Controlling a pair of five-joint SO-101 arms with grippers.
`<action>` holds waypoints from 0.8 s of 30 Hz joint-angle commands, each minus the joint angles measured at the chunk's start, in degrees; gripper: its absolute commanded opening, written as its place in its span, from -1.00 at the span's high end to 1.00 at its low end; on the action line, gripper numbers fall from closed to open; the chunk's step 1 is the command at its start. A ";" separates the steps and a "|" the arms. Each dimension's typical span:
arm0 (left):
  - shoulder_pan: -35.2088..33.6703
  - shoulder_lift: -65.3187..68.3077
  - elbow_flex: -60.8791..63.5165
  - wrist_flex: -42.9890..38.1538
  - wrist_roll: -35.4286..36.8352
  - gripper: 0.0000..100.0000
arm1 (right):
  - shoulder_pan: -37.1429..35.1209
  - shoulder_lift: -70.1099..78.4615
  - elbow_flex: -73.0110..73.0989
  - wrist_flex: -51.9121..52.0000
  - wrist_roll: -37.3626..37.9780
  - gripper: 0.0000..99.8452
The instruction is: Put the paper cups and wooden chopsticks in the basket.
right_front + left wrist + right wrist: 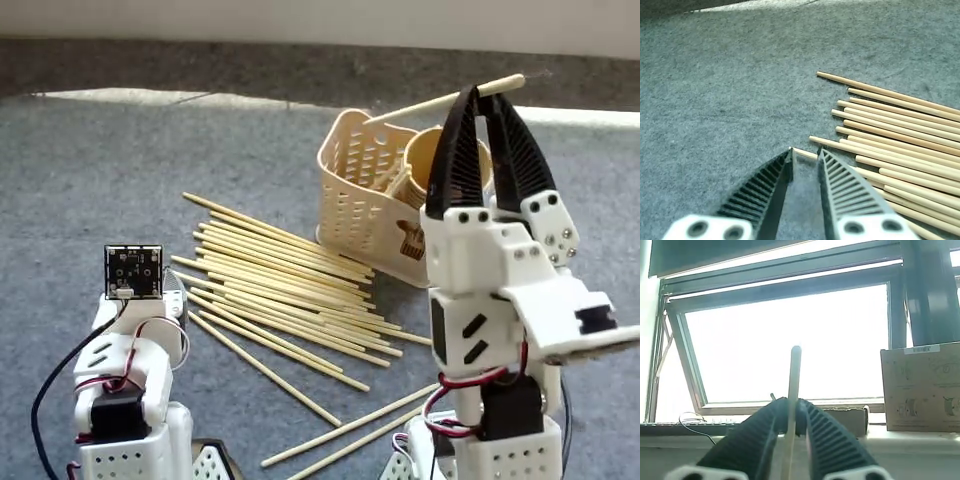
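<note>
The right claw (pixel 480 92) is pinching a single wooden chopstick (pixel 440 102) crosswise, with its jaws pressing shut on the stick. It is holding the stick in the air above the basket (pixel 358 200), and the longer part is reaching out over the basket's opening. Paper cups (pixel 430 158) are already sitting nested inside the basket. The loose chopsticks (pixel 285 285) are lying in a fanned heap on the grey counter (pixel 110 170) right beside the basket's base, with a few strays lying farther from it, toward the arms. The left claw (pixel 805 153) is hanging low at the end of the heap farthest from the basket. Its jaws are standing a narrow gap apart and gripping nothing, and the tip of one stick is lying across that gap. By their look, the sticks are handling as very light, stiff, thin and round things, so they are likely to be rolling on the counter and pivoting in a pinch. The raised stick is being held off its middle, which is probably letting its long end swing. A hold nearer the middle, square across the stick, is looking safer, and picking one stick clear of its neighbours is asking for a low, narrow approach. The cups are looking light and easy to crush, so they are calling for a gentle grip at the rim.
</note>
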State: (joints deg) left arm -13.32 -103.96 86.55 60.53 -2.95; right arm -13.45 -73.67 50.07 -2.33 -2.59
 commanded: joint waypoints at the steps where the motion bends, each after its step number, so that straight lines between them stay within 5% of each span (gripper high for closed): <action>1: -0.75 -0.22 -0.22 -1.32 0.00 0.80 | 0.75 3.56 0.92 -1.89 0.70 0.99; 10: -0.75 -0.22 -0.22 -1.32 0.00 0.80 | 0.75 13.85 1.10 -1.80 0.79 0.99; 13: -0.75 -0.22 -0.22 -1.32 0.00 0.80 | 0.22 15.34 1.27 -1.45 6.51 0.99; 24: -0.75 -0.22 -0.22 -1.32 0.00 0.80 | -5.32 12.18 0.84 12.62 11.52 0.77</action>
State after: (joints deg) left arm -13.32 -103.96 86.55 60.53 -2.95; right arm -17.23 -58.81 51.56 6.73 8.13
